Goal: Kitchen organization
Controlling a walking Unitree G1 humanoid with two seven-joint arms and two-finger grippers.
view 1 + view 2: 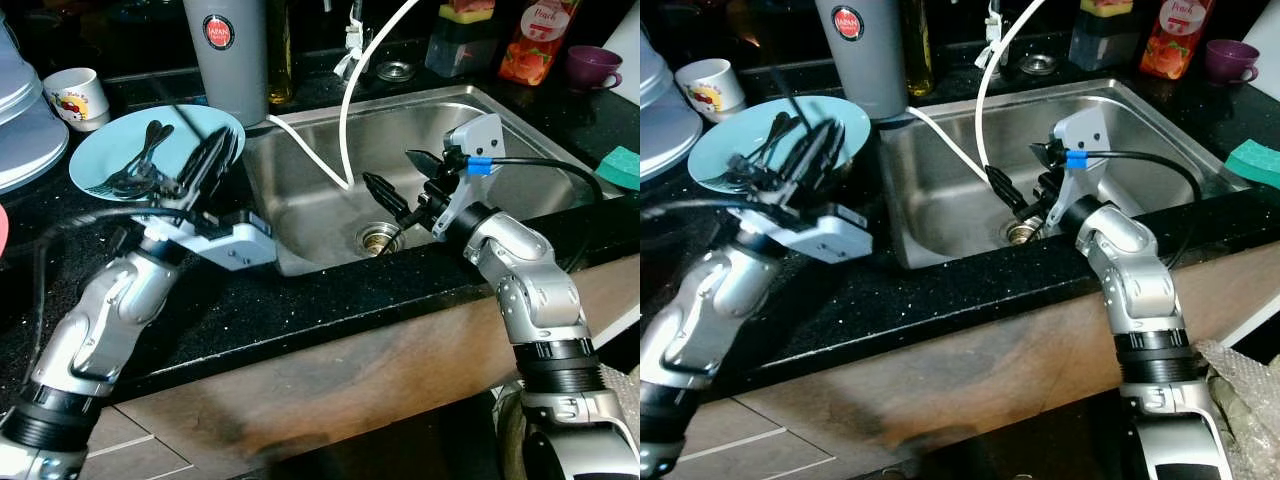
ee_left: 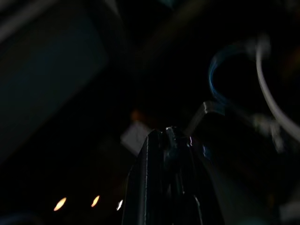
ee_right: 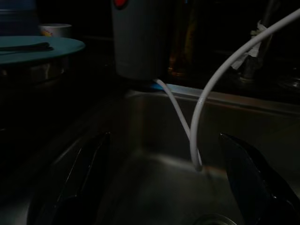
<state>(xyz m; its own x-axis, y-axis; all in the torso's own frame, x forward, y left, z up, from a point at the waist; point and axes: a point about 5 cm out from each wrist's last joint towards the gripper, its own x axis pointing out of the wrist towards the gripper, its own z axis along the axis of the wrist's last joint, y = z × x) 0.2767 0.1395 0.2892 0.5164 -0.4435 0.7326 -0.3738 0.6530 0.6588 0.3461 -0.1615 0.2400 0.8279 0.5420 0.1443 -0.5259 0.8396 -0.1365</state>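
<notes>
Though dim, left claw (image 1: 213,150) tips blurred

Head stereo pair: looks down on sink (image 1: 330,190), both share it. Right wrist camera: above sink, faces hose (image 3: 197,117). Left wrist: dark.

a grey canister (image 1: 228,55) at the counter's back edge bears a red round label reading "japan". a red bottle (image 1: 538,38) near the back right corner reads "peach".
</notes>
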